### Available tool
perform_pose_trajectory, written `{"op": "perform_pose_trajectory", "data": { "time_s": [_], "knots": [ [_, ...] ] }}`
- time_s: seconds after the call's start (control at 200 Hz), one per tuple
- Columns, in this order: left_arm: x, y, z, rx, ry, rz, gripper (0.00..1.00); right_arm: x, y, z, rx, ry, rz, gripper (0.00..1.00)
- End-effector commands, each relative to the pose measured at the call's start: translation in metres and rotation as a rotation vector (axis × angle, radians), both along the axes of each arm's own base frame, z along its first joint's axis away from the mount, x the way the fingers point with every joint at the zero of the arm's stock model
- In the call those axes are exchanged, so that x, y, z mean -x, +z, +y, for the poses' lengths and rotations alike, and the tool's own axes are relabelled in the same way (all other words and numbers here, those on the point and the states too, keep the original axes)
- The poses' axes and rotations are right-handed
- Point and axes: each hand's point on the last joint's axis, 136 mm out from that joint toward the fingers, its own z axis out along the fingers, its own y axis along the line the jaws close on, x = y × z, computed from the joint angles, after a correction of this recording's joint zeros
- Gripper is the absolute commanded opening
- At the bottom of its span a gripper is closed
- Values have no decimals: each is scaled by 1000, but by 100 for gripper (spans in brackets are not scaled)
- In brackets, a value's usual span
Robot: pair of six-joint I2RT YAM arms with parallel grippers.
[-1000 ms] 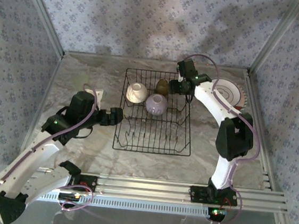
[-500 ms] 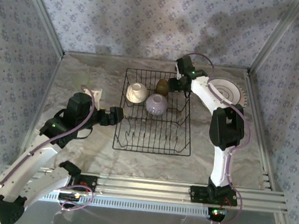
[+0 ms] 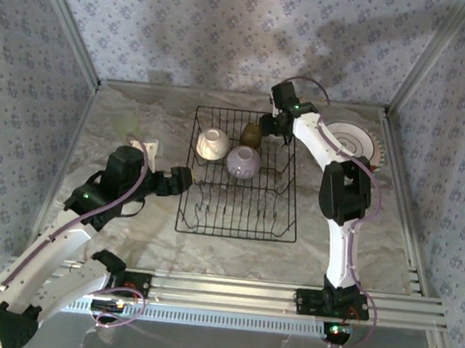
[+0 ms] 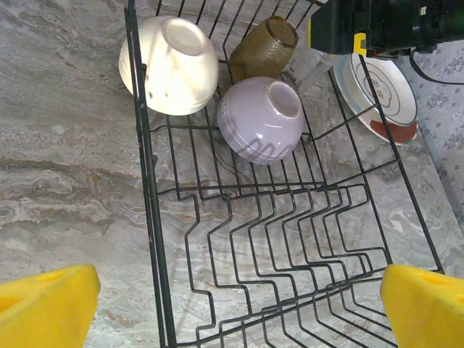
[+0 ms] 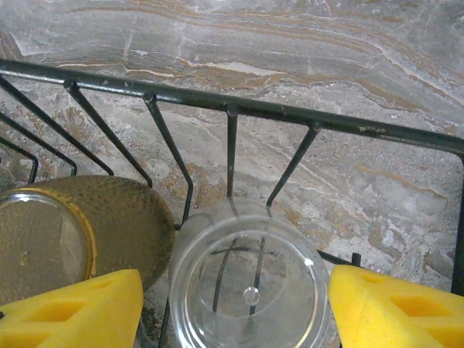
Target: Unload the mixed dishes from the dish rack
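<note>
- Four dishes sit at the far end of the rack [image 3: 238,204]: a cream bowl [image 3: 212,143], a lilac bowl [image 3: 243,163], a cup [image 3: 252,134] standing upside down, and a clear glass [image 5: 246,279] just beside the cup, near the far rim wire.
- Two stacked plates already lie on the table [image 3: 138,122], to the right of the rack.
- The right gripper [image 3: 272,130] is open, with its jaws on both sides of the glass. We judge that it is about to take the glass, but it does not squeeze it yet.
- The left gripper [image 3: 184,179] is also open and holds nothing. It hovers at the left side of the rack.
- First risk: in the right wrist view, the pad [image 5: 80,308] on the cup side overlaps the cup. If the jaws close like this, we think the pad may push the cup, or pinch the cup and the glass together.
- Second risk: the glass looks smooth, so a shallow or off-centre grip may let it slip and drop back on the wires.
- Third risk: the glass stands close to the rim wire and its uprights. A lift that is not straight may hook the glass there and knock the cup.
</note>
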Motion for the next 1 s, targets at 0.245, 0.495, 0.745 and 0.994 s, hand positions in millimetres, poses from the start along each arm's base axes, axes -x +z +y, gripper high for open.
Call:
{"op": "perform_pose_trajectory", "data": {
  "time_s": [0.245, 0.495, 0.745, 0.994],
  "knots": [
    [-3, 8, 3, 28, 30, -38, 99, 17, -33, 13, 103, 44, 102, 73],
    [-3, 2, 4, 31, 35, -29, 99, 21, -13, 14, 143, 50, 35, 74],
    [-2, 2, 4, 30, 34, -29, 99, 19, 19, 8, 144, 56, -26, 75],
    [-3, 2, 3, 36, 29, -31, 99, 17, 24, 3, 144, 64, -36, 78]
  ]
}}
